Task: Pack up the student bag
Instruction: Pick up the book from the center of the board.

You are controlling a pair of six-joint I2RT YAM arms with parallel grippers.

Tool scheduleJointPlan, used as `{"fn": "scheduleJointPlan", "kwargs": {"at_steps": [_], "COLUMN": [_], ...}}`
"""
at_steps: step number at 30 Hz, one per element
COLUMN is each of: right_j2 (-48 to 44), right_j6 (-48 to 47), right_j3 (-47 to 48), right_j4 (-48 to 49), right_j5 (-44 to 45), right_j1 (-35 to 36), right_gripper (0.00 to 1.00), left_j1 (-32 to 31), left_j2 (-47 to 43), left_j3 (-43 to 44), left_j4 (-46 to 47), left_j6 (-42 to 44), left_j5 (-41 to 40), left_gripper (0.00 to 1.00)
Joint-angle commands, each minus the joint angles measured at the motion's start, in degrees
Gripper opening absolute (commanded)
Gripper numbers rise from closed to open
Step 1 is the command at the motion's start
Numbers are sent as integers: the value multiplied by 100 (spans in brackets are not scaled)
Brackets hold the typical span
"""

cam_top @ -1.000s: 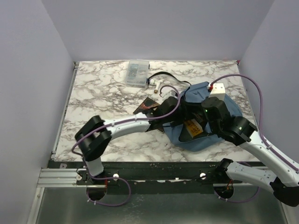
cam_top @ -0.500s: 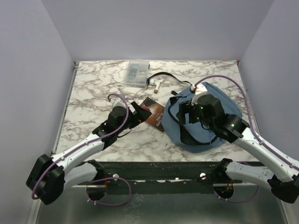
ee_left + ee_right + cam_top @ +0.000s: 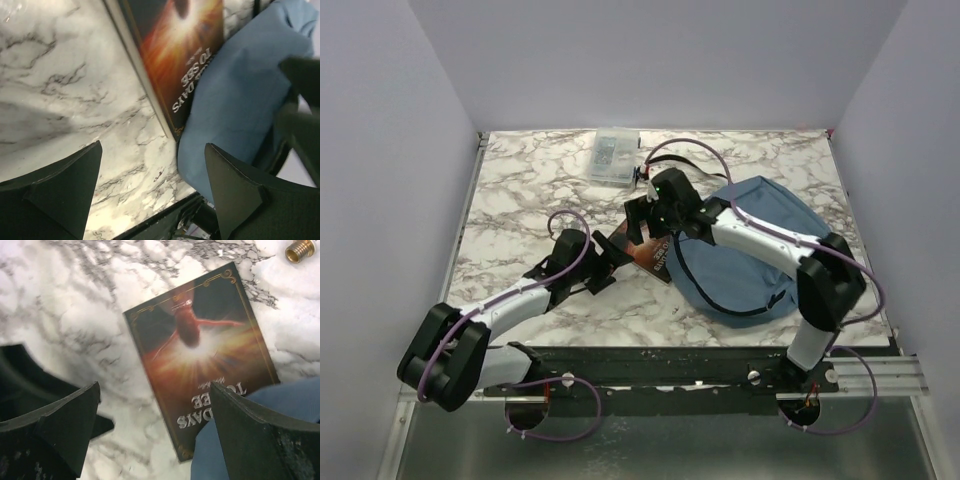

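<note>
one student bag [image 3: 745, 278] lies flat on the bench [image 3: 520, 200] at about 4 o'clock from its middle. it is soft dusty-blue fabric with a rounded outline, and a black strap [image 3: 720, 308] loops along its near edge. one book [image 3: 650, 258] lies flat near the middle of the bench, at the bag's 9 o'clock. it is a thin, glossy rectangle with a dark cover, an orange-white burst and a gold border. the bag's fabric overlaps one corner of the book.

one small clear plastic box [image 3: 613, 157] sits at 11 o'clock near the far edge, well apart from the bag. one little brass fitting [image 3: 300, 249] lies on the marble just beyond the book's far corner. the bench top is white marble pattern with grey veins.

there are two arms, each trailing a purple cable. the left claw [image 3: 610, 262] is at the book's 8 o'clock, its jaws spread wide with nothing between them. the right claw [image 3: 645, 222] hangs over the book's 12 o'clock end, jaws also spread wide and holding nothing. the right arm stretches across the top of the bag and hides part of it from above.
</note>
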Motion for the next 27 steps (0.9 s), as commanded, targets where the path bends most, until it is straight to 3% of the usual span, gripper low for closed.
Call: {"fn": "scheduleJointPlan", "kwargs": {"at_steps": [1,8,16,27], "right_j2": [1054,2140,2479,2039], "right_j6": [90,-271,-55,1831], "right_j3": [811,1403,1189,-472], "right_j4": [163,211,388,1530], "right_j5": [81,503,304,-1540], "right_j1": [-444,-732,-914,-758], "right_gripper": [95,98,99,94], "left_j1": [34,43,116,419], "left_j2": [182,257,708,-125], "left_j3": [15,98,306,235], "left_j4": [-225,-596,-951,-1851], "left_j6": [-479,-53,208,599], "left_j5": [318,199,278,-438], "left_gripper": [85,88,87,88]}}
